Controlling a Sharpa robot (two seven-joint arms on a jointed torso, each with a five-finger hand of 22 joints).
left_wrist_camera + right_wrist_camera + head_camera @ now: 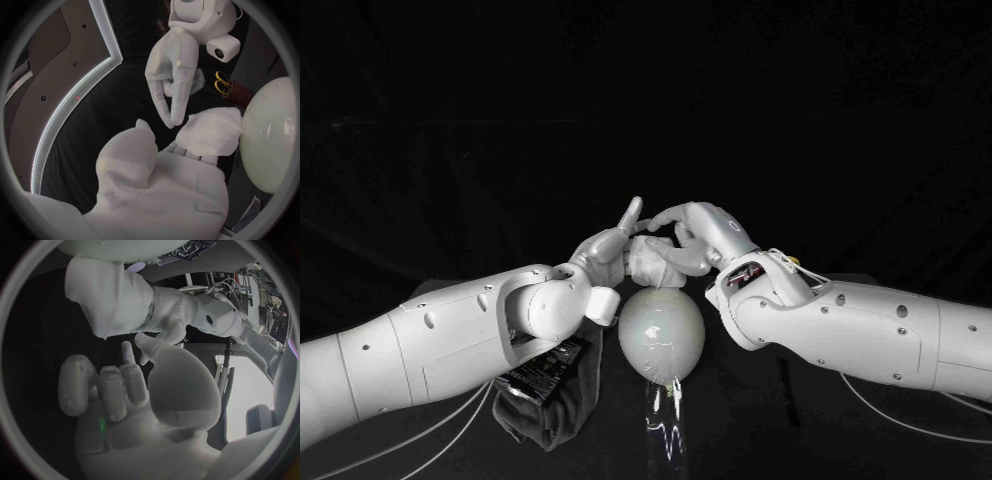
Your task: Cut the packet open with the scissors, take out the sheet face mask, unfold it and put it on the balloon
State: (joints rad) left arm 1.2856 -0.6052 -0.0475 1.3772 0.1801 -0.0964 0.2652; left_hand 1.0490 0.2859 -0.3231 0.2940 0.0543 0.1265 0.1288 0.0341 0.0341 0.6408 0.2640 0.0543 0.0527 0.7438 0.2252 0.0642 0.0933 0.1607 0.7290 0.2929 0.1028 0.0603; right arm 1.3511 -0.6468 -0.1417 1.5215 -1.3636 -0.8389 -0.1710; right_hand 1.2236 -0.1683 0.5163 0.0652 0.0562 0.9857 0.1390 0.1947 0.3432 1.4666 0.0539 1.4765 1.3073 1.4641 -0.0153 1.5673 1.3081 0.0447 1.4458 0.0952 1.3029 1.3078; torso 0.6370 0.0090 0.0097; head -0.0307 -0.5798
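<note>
Table: black tabletop against a black background, both arms meeting at its middle.
Sheet face mask: white sheet face mask, crumpled and still partly folded, held at the balloon's far end, between the two hands.
Balloon: pale balloon on a clear stem between the wrists. The left wrist view shows the mask touching its side.
Left hand: left hand carries the mask draped over its fingers. The right wrist view shows the sheet wrapped around them.
Right hand: right hand holds nothing, its fingers curled. In the left wrist view one fingertip is just beside the mask's edge.
Scissors: yellow-handled scissors lie beyond the right hand.
Packet: dark packet under the left wrist, beside the balloon.
</note>
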